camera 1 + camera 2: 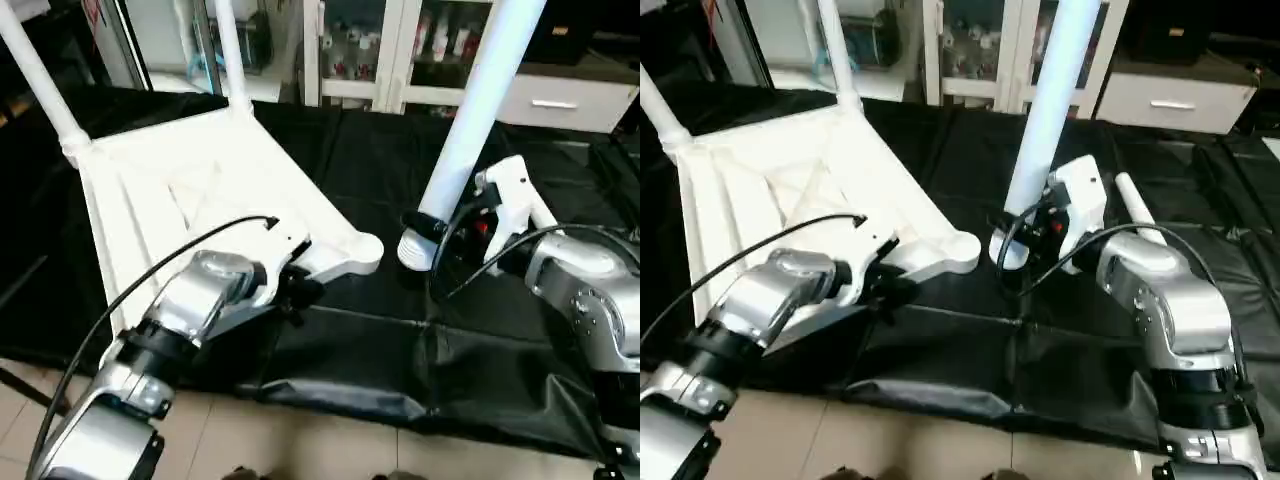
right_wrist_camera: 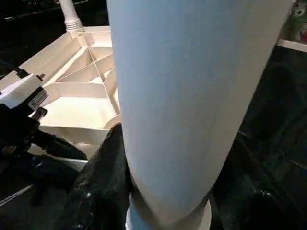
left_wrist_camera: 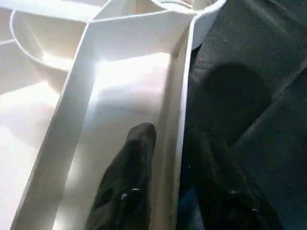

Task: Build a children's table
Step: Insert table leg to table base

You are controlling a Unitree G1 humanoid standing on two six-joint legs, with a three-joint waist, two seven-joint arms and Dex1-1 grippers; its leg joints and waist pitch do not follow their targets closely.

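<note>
On black table point(image 1: 380, 190), right claw point(image 1: 432, 243) grips leg point(image 1: 470, 130); left claw point(image 3: 177, 191) straddles tabletop rim point(image 3: 181, 110).

top point(image 1: 200, 190) left on work table point(image 1: 380, 160) | held leg point(image 1: 470, 130) right | spare leg point(image 1: 1133, 205) behind

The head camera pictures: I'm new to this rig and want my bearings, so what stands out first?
A white tabletop lies upside down on the black-covered work table, ribs up, with two legs already standing in its far corners. The right gripper holds a third leg upright beside the empty near corner socket. The left gripper straddles the top's near edge wall.
</note>
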